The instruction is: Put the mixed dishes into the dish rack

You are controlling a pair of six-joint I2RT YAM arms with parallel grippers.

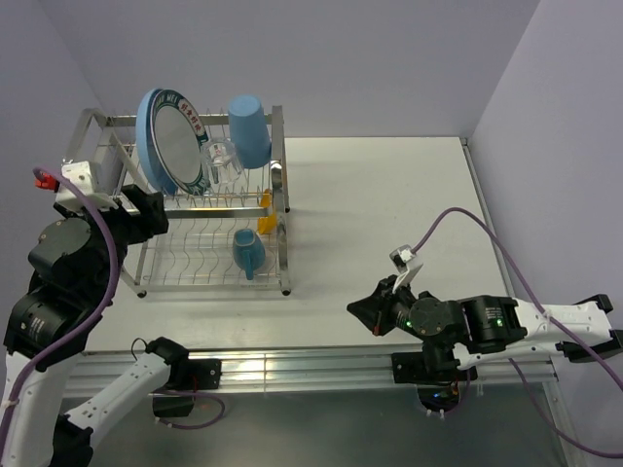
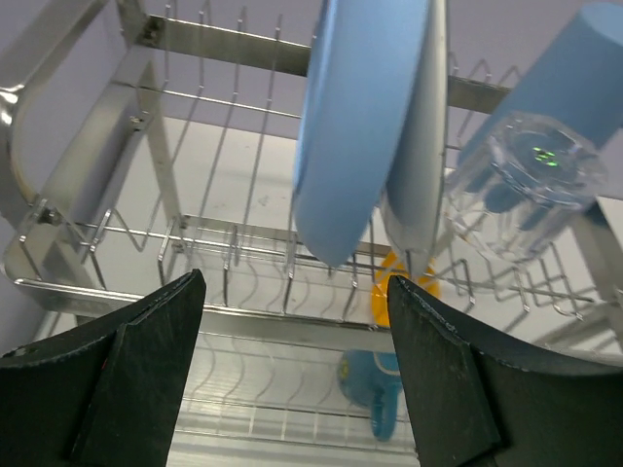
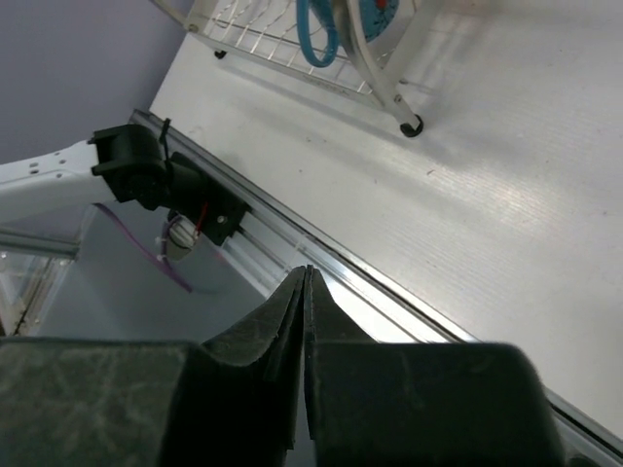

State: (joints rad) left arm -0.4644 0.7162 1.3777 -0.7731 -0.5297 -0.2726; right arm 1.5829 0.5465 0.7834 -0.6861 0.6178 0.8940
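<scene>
Hovering my left gripper [image 2: 292,302] at the left end of the dish rack [image 1: 282,195], fingers [image 2: 146,370] spread wide, nothing between them. From the left wrist view I look along the upper tier. The blue plate [image 2: 355,126] stands on edge in the wire slots right ahead, apart from my fingertips. The white plate [image 1: 180,141] with the dark patterned rim stands upright just behind it on the right, the two nearly face to face. Further right on the same tier the blue tumbler [image 1: 250,129] sits tilted. The clear glass [image 1: 221,162] is just beside it, in front and lower, base turned toward my left camera. The light blue mug [image 1: 247,251] lies on the lower tier, near the right front of the rack. The yellow bowl [image 2: 404,292] shows only in part through the wires, low at the right end of the rack; I can't say for sure which tier it sits on. My right gripper [image 3: 307,277] is pressed together, fingers touching along their length, holding nothing. It hovers well above the white table [image 1: 389,214] near the front edge, well apart from the rack, pointing left toward the rack's front right foot [image 3: 412,126]. The right wrist view also catches the aluminium rail [image 3: 292,253] along the table's front edge and my left arm's base [image 3: 146,170] bolted to it. All six dishes are in the rack; none are on the table.
</scene>
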